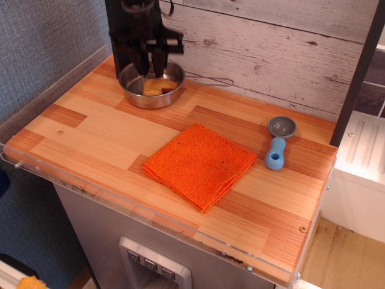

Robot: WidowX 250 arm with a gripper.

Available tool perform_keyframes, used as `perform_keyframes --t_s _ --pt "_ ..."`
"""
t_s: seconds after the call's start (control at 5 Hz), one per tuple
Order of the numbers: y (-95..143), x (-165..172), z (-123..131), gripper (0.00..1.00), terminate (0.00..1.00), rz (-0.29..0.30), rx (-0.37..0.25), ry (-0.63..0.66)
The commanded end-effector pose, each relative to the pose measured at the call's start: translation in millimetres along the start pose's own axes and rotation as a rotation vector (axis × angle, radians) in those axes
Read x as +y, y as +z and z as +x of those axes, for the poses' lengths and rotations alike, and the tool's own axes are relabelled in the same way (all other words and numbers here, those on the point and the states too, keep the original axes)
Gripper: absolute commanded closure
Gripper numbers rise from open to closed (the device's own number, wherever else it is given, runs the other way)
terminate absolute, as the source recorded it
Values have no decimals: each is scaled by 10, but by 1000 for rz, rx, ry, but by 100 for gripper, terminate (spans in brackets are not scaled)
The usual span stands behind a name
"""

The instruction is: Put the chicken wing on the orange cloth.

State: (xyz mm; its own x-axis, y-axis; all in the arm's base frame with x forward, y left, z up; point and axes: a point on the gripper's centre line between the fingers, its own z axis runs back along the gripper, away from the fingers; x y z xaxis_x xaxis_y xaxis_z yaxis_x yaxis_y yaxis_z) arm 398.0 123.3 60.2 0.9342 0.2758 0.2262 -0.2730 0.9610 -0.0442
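Hovering over pan [150,87] at back left corner of table [108,135]: black fingers [151,60], drawn close together, pointing down, holding nothing. Chicken wing [159,86] lying inside pan, just below fingertips, apart from them. Orange cloth [200,164] folded flat near table middle, toward front edge. Blue scoop [278,141] near right edge, beside cloth, not touching.

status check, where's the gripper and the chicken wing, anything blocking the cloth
Gripper above steel pan, jaws look near shut, empty. Chicken wing lies in pan. Orange cloth bare; blue scoop beside it, clear.
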Motion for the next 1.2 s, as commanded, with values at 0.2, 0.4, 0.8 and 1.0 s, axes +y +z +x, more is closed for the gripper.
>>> perform_keyframes --t_s 0.2,0.4,0.8,1.0 --pt "163 201 -54 0 0 -10 -15 69" --pt "65 206 -123 0 0 -3 10 72" --pt "-89 151 -158 0 0 25 50 66" --pt "-171 153 -184 0 0 60 79 44"
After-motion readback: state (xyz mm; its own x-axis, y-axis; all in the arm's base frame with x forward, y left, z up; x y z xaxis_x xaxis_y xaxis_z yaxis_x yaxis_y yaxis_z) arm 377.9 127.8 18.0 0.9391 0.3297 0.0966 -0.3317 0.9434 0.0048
